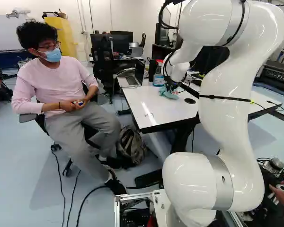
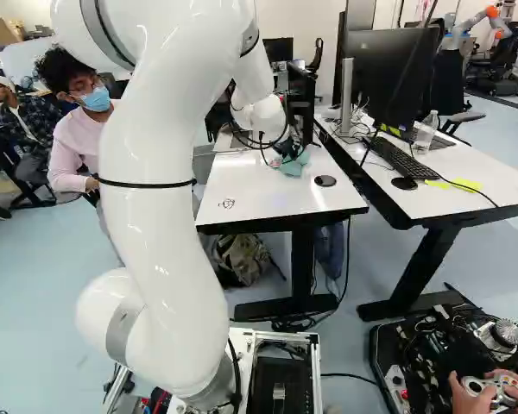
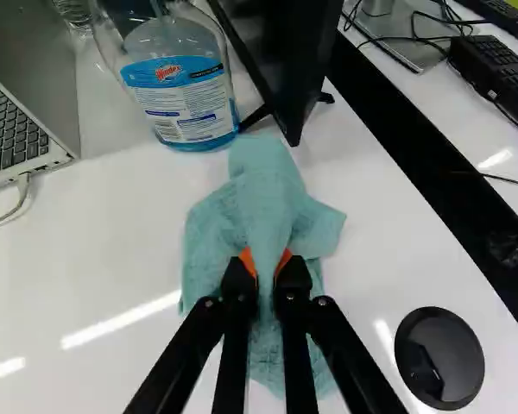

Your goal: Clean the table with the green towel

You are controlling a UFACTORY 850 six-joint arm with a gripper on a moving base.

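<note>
In the left base view my gripper [image 1: 169,86] is low over the far part of the white table [image 1: 156,113]. The wrist view shows the gripper [image 3: 266,269] with its orange pads pinching a ridge of the blue-green towel [image 3: 220,226] from both sides. The rest of the cloth spreads crumpled on the tabletop around and beneath the fingers. A small dark scribble [image 2: 227,203] marks the white surface, nearer the base than the towel [image 2: 293,164].
A spray bottle with blue liquid [image 3: 181,86] stands just ahead of the towel, beside a black monitor stand [image 3: 285,60]. An open laptop [image 3: 22,112] lies to one side, a round black table cap [image 3: 439,358] to the other. A seated person [image 1: 61,90] is beside the table.
</note>
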